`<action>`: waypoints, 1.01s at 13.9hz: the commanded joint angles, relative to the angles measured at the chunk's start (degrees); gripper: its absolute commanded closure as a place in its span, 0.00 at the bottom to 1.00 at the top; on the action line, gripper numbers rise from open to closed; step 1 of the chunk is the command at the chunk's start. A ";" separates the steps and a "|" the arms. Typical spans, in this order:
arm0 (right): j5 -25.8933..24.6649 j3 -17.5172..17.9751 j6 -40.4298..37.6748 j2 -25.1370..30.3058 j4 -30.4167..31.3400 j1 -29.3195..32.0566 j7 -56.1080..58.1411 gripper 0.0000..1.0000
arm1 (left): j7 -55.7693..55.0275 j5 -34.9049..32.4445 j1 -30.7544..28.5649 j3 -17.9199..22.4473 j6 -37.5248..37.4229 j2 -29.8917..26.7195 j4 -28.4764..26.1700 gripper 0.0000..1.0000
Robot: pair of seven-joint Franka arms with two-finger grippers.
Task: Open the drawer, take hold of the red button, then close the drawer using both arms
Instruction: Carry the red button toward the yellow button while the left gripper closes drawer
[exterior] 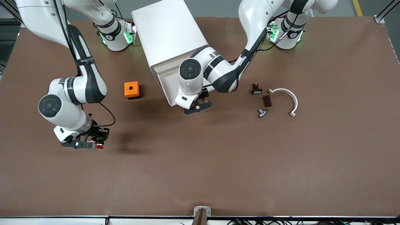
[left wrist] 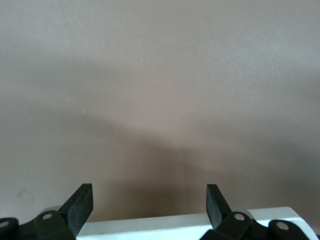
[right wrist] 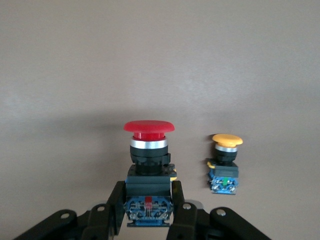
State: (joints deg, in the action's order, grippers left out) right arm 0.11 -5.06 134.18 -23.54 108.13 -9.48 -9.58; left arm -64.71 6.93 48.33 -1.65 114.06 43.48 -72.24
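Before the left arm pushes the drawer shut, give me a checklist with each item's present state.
1. red button gripped in the right tool: ok.
2. Right tool away from the cabinet, over bare table: ok.
3. drawer pulled out of the cabinet, ready to push: ok.
4. left tool open and holding nothing, at the drawer's front: ok.
5. Left tool touching the drawer front: cannot tell.
6. Drawer tray free of anything sticking up: cannot tell; the left arm covers part of it.
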 commanded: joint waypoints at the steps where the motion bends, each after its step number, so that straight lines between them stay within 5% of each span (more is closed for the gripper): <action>1: 0.33 1.37 2.48 -0.18 2.00 1.92 1.58 1.00 | -0.59 3.43 1.50 0.16 0.37 -0.59 -1.24 0.01; 7: 14.12 1.37 3.89 -3.79 2.09 3.07 11.85 1.00 | -2.97 10.11 3.35 0.07 -0.15 -0.68 -1.68 0.01; 14: 13.96 1.11 7.49 -5.64 3.58 -0.27 11.69 1.00 | -3.14 17.15 4.84 -0.02 -0.33 -0.85 -4.32 0.01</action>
State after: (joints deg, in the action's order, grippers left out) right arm 12.54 -4.02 139.58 -29.13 110.37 -8.79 1.23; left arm -67.16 21.96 52.67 -1.83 113.94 43.50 -75.42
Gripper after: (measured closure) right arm 0.590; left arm 0.004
